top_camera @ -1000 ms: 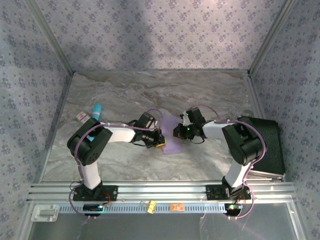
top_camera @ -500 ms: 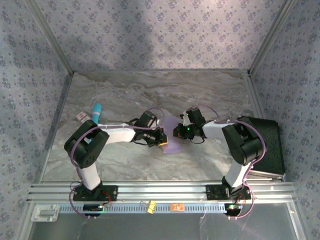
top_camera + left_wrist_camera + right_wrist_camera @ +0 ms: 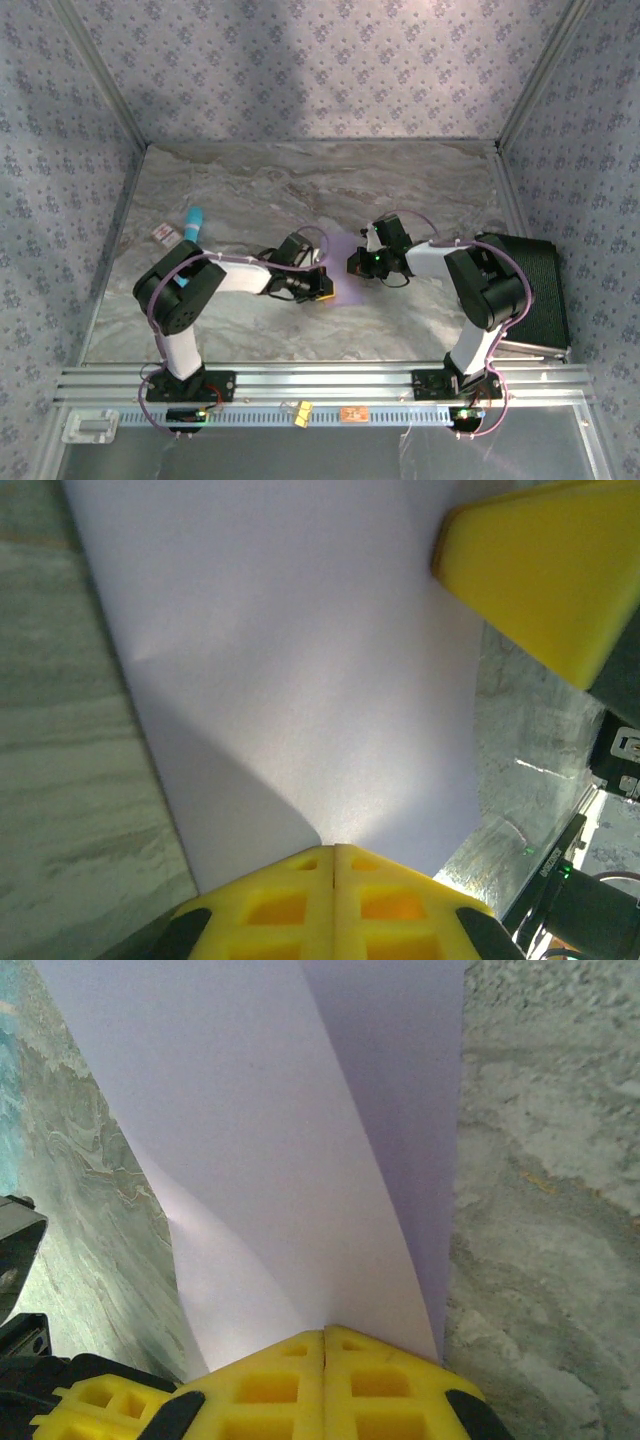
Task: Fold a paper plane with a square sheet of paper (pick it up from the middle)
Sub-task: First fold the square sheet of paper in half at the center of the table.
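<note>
With both jaws clenched on the sheet (image 3: pixel 345 260), the left gripper (image 3: pixel 321 288) has sunk toward 6 o'clock, likely tightening the fold.

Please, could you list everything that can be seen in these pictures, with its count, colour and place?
sheet of paper: one, lavender, middle of the table, pinched from two sides
tube: one, light blue, left part of the table
small card: one, pale, just left of the tube
case: one, black, right edge of the table
table: one, grey marble pattern
walls: grey-blue, patterned, around the table
rail: one, silver, near edge
left end effector: one, yellow fingers, shut on the sheet of paper
right end effector: one, yellow fingers, shut on the sheet of paper
</note>
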Robot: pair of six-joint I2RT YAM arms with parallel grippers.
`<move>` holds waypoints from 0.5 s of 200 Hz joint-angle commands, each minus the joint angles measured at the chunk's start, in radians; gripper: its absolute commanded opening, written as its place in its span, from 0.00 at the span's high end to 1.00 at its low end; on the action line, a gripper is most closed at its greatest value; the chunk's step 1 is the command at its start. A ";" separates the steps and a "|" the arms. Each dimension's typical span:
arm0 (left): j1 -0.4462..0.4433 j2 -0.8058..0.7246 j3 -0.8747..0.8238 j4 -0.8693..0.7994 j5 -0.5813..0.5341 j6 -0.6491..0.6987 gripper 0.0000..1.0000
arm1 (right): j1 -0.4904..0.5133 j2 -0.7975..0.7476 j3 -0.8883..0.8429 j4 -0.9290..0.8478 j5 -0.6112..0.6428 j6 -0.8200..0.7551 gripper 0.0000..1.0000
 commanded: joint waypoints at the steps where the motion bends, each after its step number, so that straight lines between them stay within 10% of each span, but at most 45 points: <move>1: -0.018 -0.022 -0.047 -0.108 -0.020 0.021 1.00 | -0.019 0.029 -0.034 -0.127 0.087 -0.010 1.00; 100: -0.057 -0.080 -0.053 -0.211 -0.038 0.100 0.99 | -0.024 0.034 -0.019 -0.136 0.080 -0.014 1.00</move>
